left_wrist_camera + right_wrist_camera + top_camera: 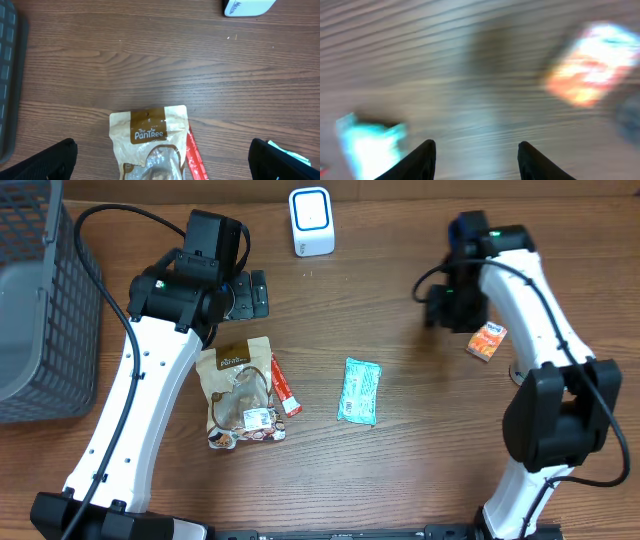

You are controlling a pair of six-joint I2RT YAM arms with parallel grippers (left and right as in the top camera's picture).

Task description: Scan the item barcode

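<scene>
Wood table, scanner at 12 o'clock, orange packet flat at 3 beside the part-open, empty right gripper, left gripper wide open, empty: a rushed grab may shove the packet or cover its barcode.

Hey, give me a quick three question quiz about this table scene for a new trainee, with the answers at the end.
1. True or false: the left fingers stand open above the brown pouch.
2. Which lies right beside the brown pouch? A) teal packet B) red stick packet C) white scanner
3. Which packet lies nearest the right fingers?
Key: 1 true; 2 B; 3 the orange packet.
</scene>
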